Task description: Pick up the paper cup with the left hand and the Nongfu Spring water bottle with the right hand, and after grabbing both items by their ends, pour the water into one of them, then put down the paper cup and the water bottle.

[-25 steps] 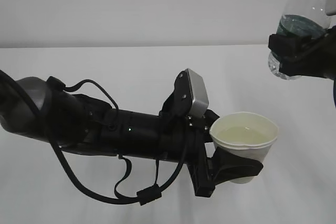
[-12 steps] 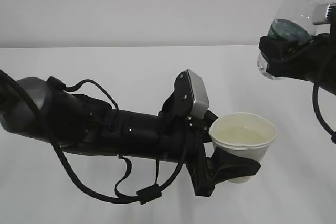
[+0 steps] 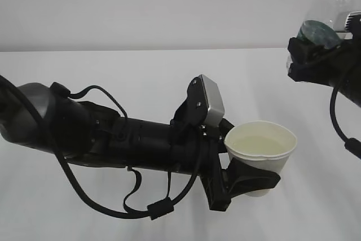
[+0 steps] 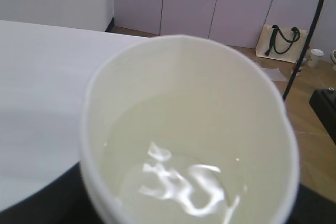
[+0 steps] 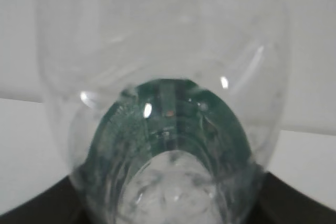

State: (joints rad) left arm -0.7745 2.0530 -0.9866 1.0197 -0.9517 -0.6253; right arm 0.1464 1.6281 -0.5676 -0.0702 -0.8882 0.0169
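Paper cup [image 3: 260, 149] part-filled (pale water), clamped in left gripper [image 3: 248, 180], bottle [image 5: 163, 108] clamped in right gripper [image 3: 316, 60].

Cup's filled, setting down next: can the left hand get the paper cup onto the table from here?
Probably yes: the left hand holds the paper cup above bare table, nothing beneath it.

The left hand [image 3: 141, 142] is a thick black cylinder with a rounded, glossy dark-grey shoulder joint. Thin black cables loop above and below it, gathered at a small clip. A silver-grey block sits near its matte black fingers [image 3: 248, 182]. The right hand [image 3: 327, 63] looks black too, apparently carrying a similar silver-grey block.
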